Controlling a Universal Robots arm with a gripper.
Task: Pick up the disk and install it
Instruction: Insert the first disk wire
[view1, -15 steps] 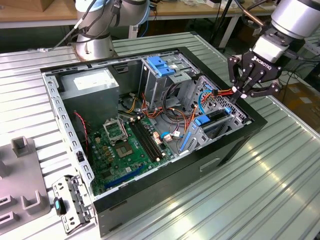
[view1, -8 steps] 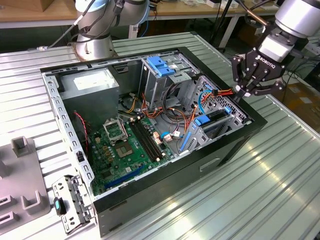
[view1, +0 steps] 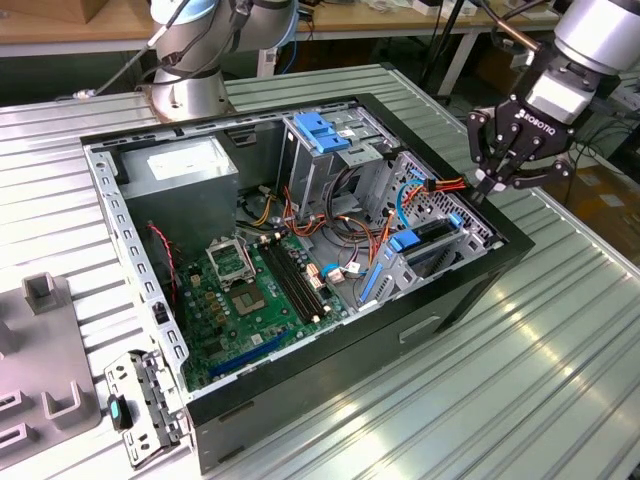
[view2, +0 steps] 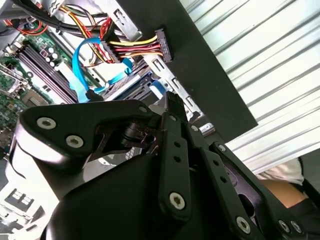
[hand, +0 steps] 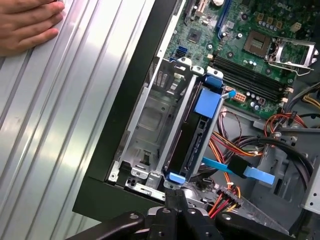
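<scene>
The disk (hand: 196, 141), a black slab with blue side rails, stands on edge in a silver bay (hand: 150, 120) at the corner of the open computer case (view1: 300, 390). In the exterior view the disk (view1: 432, 232) sits in that bay on the right side of the case. My gripper (view1: 487, 185) hangs just above the case's right rim beside the bay, fingers shut with nothing between them. In both wrist views the closed fingertips (hand: 175, 196) (view2: 173, 102) point down near the bay's end, by the loose power plug (view2: 162, 44).
A grey power supply box (view1: 180, 170), a metal cage with a blue top (view1: 325, 135) and the motherboard (view1: 250, 290) fill the case. Loose cables (view1: 430, 187) run by the bay. A hand (hand: 25, 25) rests on the ribbed table. Grey fixtures (view1: 40, 350) lie at the exterior view's left.
</scene>
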